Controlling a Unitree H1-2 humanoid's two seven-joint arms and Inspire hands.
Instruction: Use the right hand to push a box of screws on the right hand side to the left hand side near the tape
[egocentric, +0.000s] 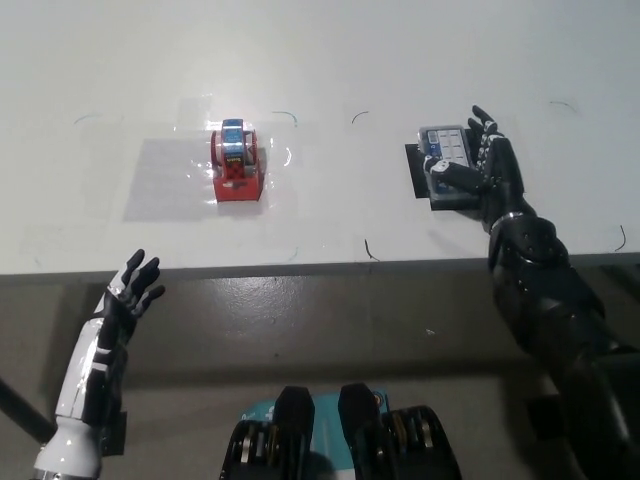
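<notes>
Right hand (487, 167) is on the box (446, 160), right of centre in the upper half of the frame: fingers spread and flat against its right side, thumb lying across the lid, pressing, not gripping. The box sits on a black patch (418, 172) on the white table (330, 60). The tape (237, 162) stands well apart at upper left. Left hand (130, 298) rests lower left, below the table edge, fingers splayed, empty.

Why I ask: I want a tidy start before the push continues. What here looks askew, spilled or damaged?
Nothing stands out. The box of screws lies flat on the black patch, with the right robot hand against it. The tape sits upright on the table. The left robot hand rests open below the edge.
</notes>
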